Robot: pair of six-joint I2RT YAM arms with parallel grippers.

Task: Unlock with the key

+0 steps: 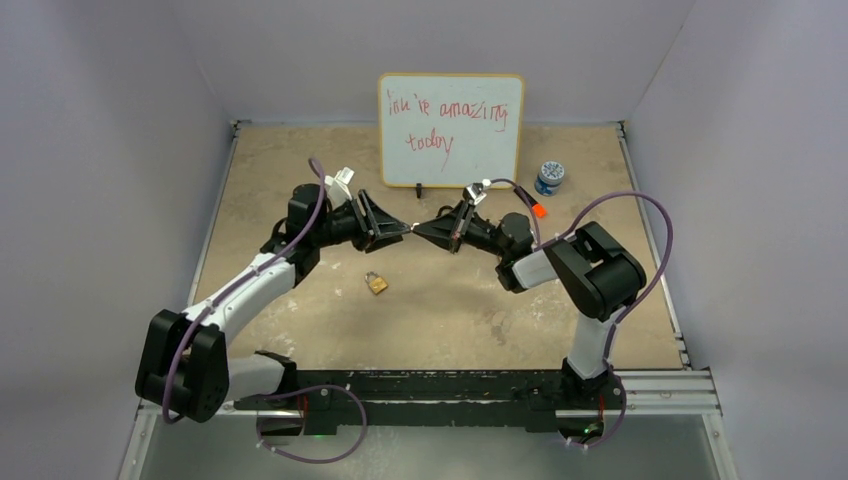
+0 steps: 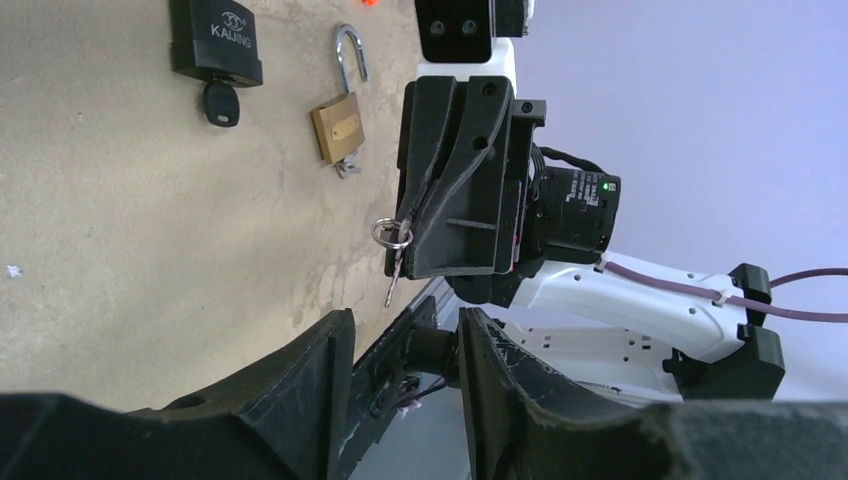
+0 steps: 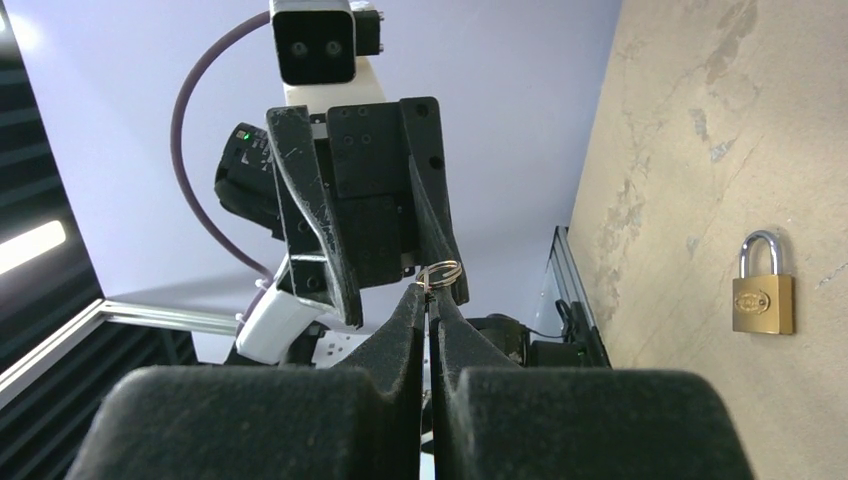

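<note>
- Left gripper [image 2: 405, 325]: raised over mid-table, tip to tip with the right one. Jaws spread, nothing between them; the key hangs just beyond the tips.
- Padlock [image 3: 764, 300]: brass, small, lying flat on the table below and a little left of the meeting grippers, touched by neither. Its shackle looks seated. I judge it light enough to skid when a key is pushed in, so one gripper should clamp the body across its flat sides.
- Key [image 2: 391, 262]: in the air, held at the head end by the right gripper, blade hanging free below, wire ring [image 3: 443, 271] poking out past the fingertips. Thin stiff metal, light and slick; I expect it to swivel if gripped by the ring. Best hold: flat on the head, blade left clear.
- Right gripper [image 3: 428, 292]: jaws pressed together, pinching the key at its head.
- Table [image 1: 564, 311]: tan, mottled, matte and flat; a rail runs along the near edge.
- Whiteboard [image 1: 450, 130]: propped at the far edge, red handwriting.
- Black lock [image 2: 215, 45]: by the whiteboard foot, its own black-headed key in it.
- Tub [image 1: 549, 177]: small, blue and white, far right.
- Walls [image 1: 100, 150]: plain pale lilac on three sides.
</note>
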